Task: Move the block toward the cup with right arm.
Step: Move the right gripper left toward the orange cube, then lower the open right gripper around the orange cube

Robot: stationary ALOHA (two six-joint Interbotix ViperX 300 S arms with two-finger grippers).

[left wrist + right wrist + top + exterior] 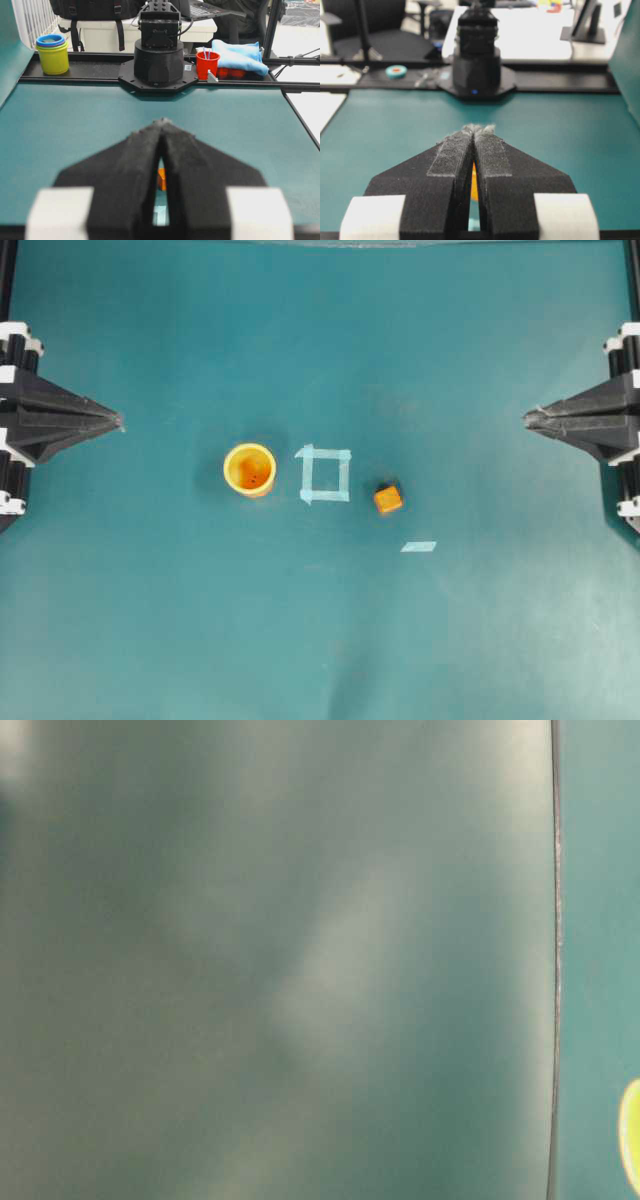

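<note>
We see the block (388, 500) lower right of centre and the cup (249, 469) left of centre, with a tape square (325, 474) between them. Both the left gripper (118, 421) and the right gripper (527, 418) sit at the frame edges with jaws pressed together, holding nothing. We read no writing anywhere.

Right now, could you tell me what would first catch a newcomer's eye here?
The yellow-orange cup stands left of a pale tape square at the teal table's middle, with the small orange block just right of the square. Both black grippers, left and right, rest shut at opposite edges.

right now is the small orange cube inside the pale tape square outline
No, the small orange cube sits on the teal table outside the pale tape square outline, on the side away from the cup.
</note>
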